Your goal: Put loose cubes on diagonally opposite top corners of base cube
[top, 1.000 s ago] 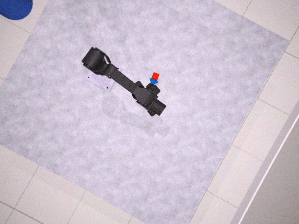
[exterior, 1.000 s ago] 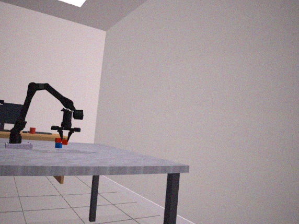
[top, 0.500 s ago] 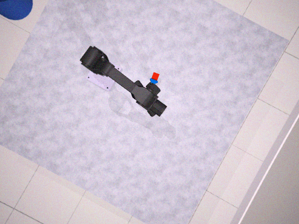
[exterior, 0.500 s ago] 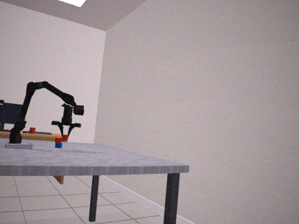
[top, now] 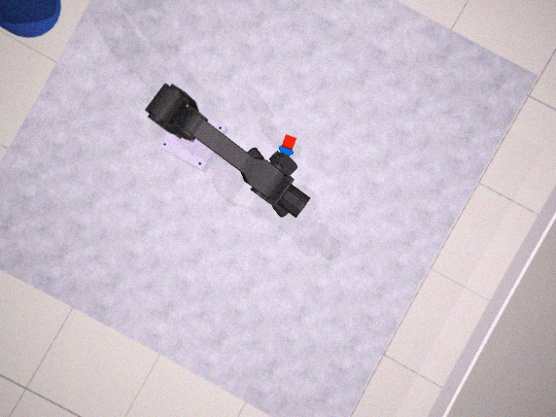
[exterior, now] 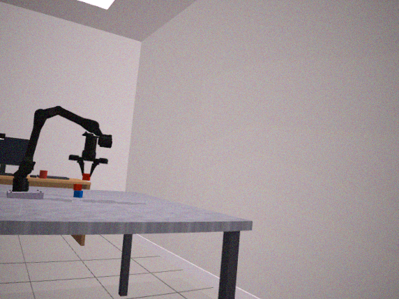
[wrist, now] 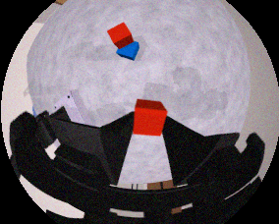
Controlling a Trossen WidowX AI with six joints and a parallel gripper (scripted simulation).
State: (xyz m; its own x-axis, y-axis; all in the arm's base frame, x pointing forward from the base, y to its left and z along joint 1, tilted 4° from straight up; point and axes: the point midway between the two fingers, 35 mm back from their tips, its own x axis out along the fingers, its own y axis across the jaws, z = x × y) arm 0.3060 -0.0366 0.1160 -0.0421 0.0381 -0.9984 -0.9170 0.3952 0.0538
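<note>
Gripper: your gripper (wrist: 149, 133) is closing on the second red cube (wrist: 149, 118) and is holding it between the fingertips, fingers only partly apart; in the exterior view the held cube is hanging above the table (exterior: 146, 220), not touching anything.

Base cube: the blue base cube (exterior: 78, 194) is standing on the table, near the arm's base plate (exterior: 36, 195).

First red cube: the first red cube (exterior: 77, 187) is already sitting on the base cube; from the top view it is covering one side of the blue top and blue is showing beside it, toward the arm.

Key relation: in the wrist view the stack is lying ahead of the held cube and a little to the left, well apart; in the exterior view the held cube is higher than the stack and a little to its right.

Free corner: I judge the open blue corner is the one pointing toward the gripper, but the pictures are too small to be sure.

Room: no other thing is showing on the table near the stack, and the table edges are far away.

Risk: you are lifting the cube to set it down beside the placed one, so a touch could push it off.
</note>
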